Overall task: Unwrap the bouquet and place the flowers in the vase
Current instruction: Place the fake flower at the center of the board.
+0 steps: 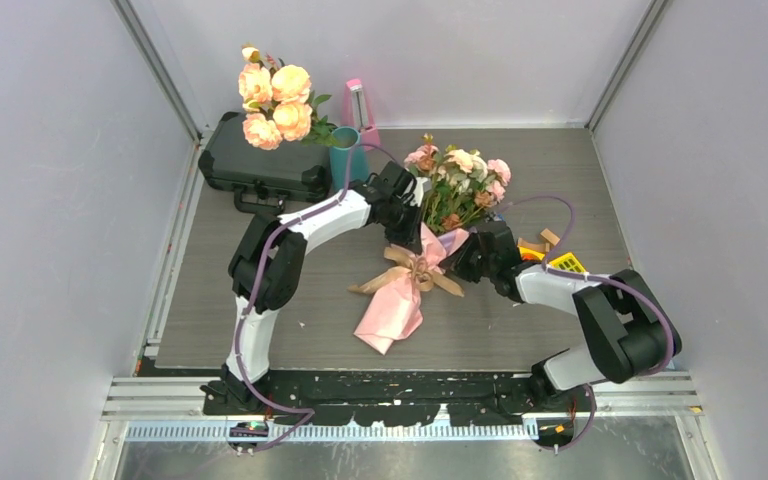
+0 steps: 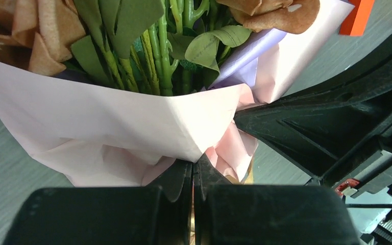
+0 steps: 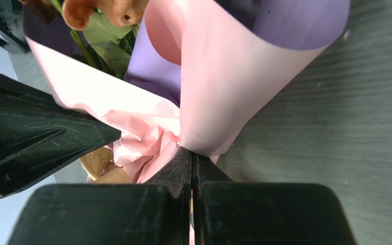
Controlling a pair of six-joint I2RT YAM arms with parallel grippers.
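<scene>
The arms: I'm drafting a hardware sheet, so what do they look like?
Both the left arm and right arm have white links with black joints, and a thin purple cable runs along each. The fingers are matte black, tapering to wedge tips.

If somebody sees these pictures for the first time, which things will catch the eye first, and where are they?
The bouquet lies in the middle of the table, and the left gripper and the right gripper each pinch an edge of its pink paper. At the back left, big peach roses stand out above a black case, next to the blue vase.
</scene>
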